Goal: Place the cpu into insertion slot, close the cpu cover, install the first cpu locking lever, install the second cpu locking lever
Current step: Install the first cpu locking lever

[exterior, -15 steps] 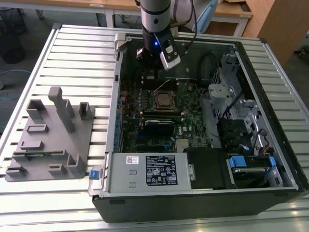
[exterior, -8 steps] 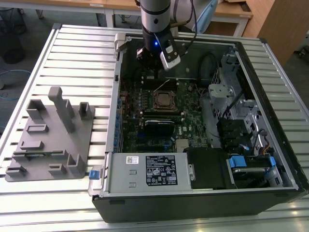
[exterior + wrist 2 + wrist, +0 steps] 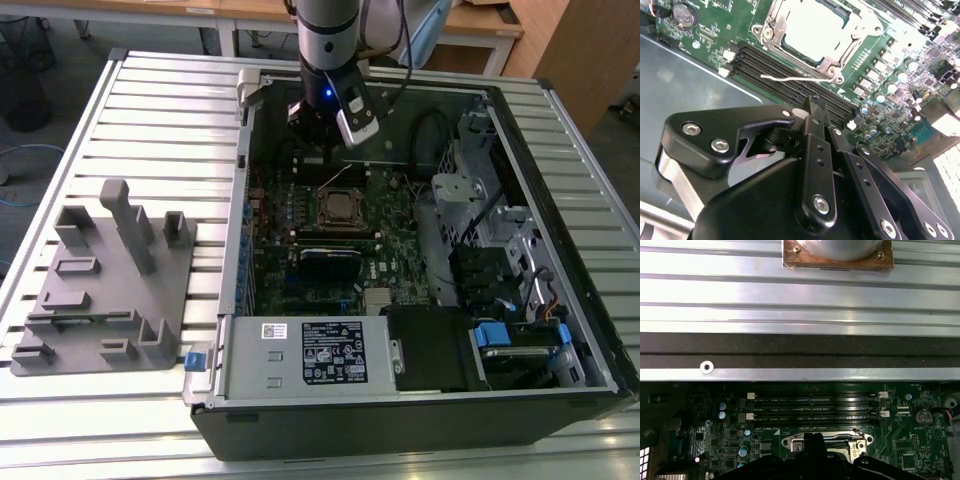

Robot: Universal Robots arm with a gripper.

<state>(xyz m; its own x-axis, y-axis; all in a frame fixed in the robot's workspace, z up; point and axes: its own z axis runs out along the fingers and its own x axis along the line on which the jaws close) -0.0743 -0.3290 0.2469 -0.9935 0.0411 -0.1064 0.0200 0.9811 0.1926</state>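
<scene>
Gripper (image 3: 816,102) sits closest to the lens in the second wrist view. Jaws look pressed together, nothing visibly pinched. Tips hover just over the memory slots (image 3: 765,65), near a thin wire locking lever (image 3: 790,78) that lies across those slots beside the socket. The cpu (image 3: 812,25) reads as seated in the insertion slot (image 3: 322,210), with the cpu cover (image 3: 858,22) down around it. Can't tell whether either lever is hooked.

Risks, my read:
- The wire is thin and springy, so the tips could skate off it or bend it.
- An off-line push scrapes the memory slots or clips the capacitors (image 3: 912,65) by the socket.
- If the cover isn't flat, loading a lever could shift the chip.

Room: in the exterior view the arm hangs at upper centre, close to the case wall (image 3: 400,88) at the top of the frame. The black card (image 3: 330,262) sits just below the socket in frame. The drive cage (image 3: 450,200) and cables (image 3: 430,130) are toward the exterior view's right. Open travel looks mostly straight up.
</scene>
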